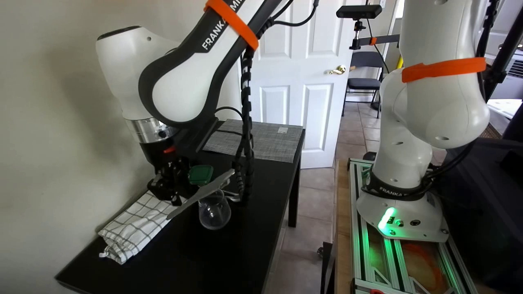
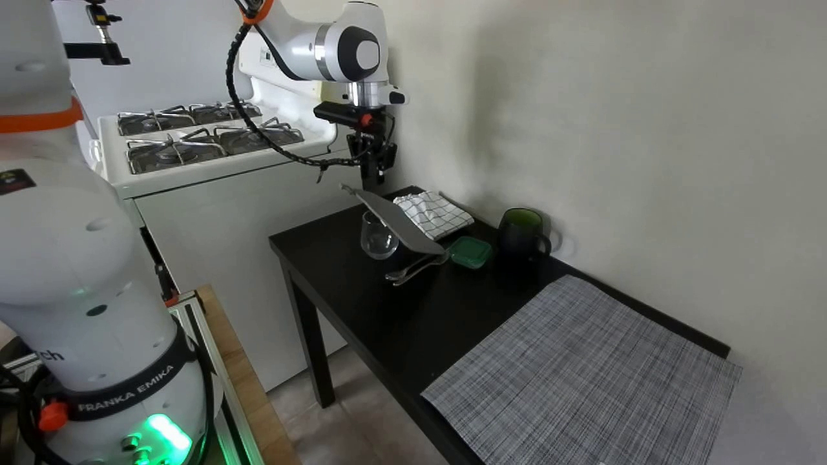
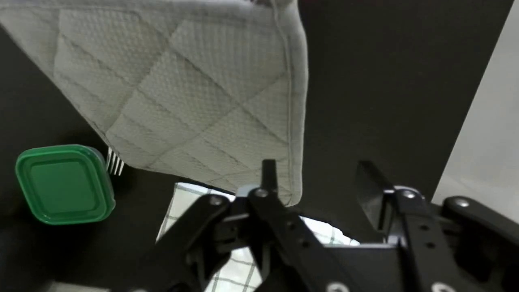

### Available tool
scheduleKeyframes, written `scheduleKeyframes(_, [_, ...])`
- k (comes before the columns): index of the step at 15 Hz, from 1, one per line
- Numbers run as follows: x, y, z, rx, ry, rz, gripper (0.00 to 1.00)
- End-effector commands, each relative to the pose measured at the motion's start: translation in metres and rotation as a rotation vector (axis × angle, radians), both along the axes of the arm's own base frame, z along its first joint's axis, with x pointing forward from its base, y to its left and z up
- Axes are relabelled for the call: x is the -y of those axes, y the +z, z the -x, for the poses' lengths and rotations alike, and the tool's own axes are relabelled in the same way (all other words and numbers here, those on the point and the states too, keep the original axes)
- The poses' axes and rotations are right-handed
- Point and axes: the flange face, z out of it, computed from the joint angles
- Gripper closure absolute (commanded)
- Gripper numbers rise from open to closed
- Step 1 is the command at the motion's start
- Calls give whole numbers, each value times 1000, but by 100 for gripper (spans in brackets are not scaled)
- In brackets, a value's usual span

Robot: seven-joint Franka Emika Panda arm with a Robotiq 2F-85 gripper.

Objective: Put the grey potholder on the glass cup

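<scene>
The grey potholder [image 1: 201, 194] is tilted and rests over the glass cup [image 1: 215, 212]. In an exterior view the potholder [image 2: 406, 225] slopes from a raised corner down toward the cutlery, with the glass cup [image 2: 377, 240] partly under it. In the wrist view the quilted potholder [image 3: 202, 105] fills the upper left, and the cup is hidden there. My gripper [image 3: 318, 164] is open with nothing between its fingers; the left finger overlaps the potholder's near corner. In exterior views the gripper [image 1: 176, 201] is beside the potholder, and it also shows above the table [image 2: 373, 183].
A white checked towel [image 1: 137, 224] lies by the wall under the gripper. A green-lidded container [image 2: 470, 252], metal cutlery [image 2: 417, 268] and a dark mug [image 2: 521, 236] stand near. A grey mat [image 2: 594, 381] covers the table's far part. A white stove [image 2: 239, 213] adjoins the table.
</scene>
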Motion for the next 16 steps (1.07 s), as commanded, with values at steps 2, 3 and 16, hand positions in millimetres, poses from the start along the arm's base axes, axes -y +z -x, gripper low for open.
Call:
scheduleKeyframes(2, [-2, 1, -1, -19, -8, 0, 12])
scheduleKeyframes(3, [-2, 1, -1, -18, -8, 0, 9])
scheduleKeyframes(16, [26, -24, -9, -73, -38, 22, 0])
